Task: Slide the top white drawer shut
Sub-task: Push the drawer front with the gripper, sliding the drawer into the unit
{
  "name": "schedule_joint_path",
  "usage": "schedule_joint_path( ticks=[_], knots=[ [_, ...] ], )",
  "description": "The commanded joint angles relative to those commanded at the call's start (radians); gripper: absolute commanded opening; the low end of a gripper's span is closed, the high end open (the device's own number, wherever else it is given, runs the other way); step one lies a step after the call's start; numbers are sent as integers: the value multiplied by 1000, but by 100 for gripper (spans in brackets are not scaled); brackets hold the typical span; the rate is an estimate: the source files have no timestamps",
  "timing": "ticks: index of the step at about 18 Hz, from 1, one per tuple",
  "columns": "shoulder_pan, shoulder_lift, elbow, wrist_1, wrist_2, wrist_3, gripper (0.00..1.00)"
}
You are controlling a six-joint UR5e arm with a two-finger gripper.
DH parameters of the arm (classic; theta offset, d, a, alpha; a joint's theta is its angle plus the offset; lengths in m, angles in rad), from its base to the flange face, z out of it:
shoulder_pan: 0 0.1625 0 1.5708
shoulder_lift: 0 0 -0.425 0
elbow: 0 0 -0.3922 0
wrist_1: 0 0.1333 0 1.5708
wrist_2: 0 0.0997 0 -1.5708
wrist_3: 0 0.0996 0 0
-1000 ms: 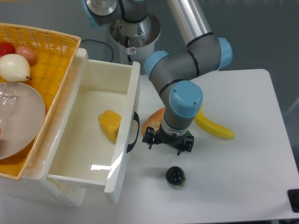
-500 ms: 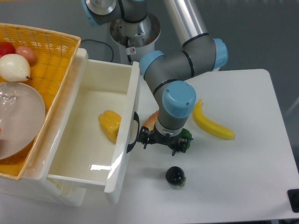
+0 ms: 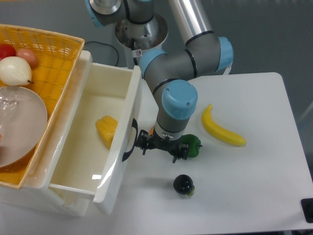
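Top white drawer [image 3: 115, 147] sits pulled out of the white unit at the left of the desk [image 3: 254, 161], open toward the arm, with a yellow piece of fruit [image 3: 106, 131] lying inside. Black curved handle [image 3: 129, 140] on its front panel faces the gripper [image 3: 160, 149]. The gripper is low, just beside the drawer front, touching or nearly touching the handle; cannot tell which. Jaws: the fingers look spread apart with nothing held between them.

Handling, as a judgement: glossy hard plastic, stiff, probably light with only one fruit in it, so it should slide easily; the smooth face is slippery, so push flat on the front panel near the handle, middle of the width, to keep it from skewing on its runners. No grip needed.

Compared with half a second ago, the arm has moved left and the drawer front has shifted left too, so the drawer is already partly pushed in; the fruit inside moved along with it. A green item [image 3: 193, 145] now shows just right of the gripper. Banana [image 3: 222, 132] and dark round thing [image 3: 183, 184] are unmoved, as is the yellow basket [image 3: 51, 58] on top.
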Motion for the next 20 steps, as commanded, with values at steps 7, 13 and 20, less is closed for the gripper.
schedule_joint_path(
  ticks=[7, 13, 20],
  knots=[
    [-15, 14, -9, -5, 2, -11, 100],
    [-31, 23, -20, -6, 0, -15, 100],
    [-65, 34, -21, -5, -2, -40, 100]
  ],
)
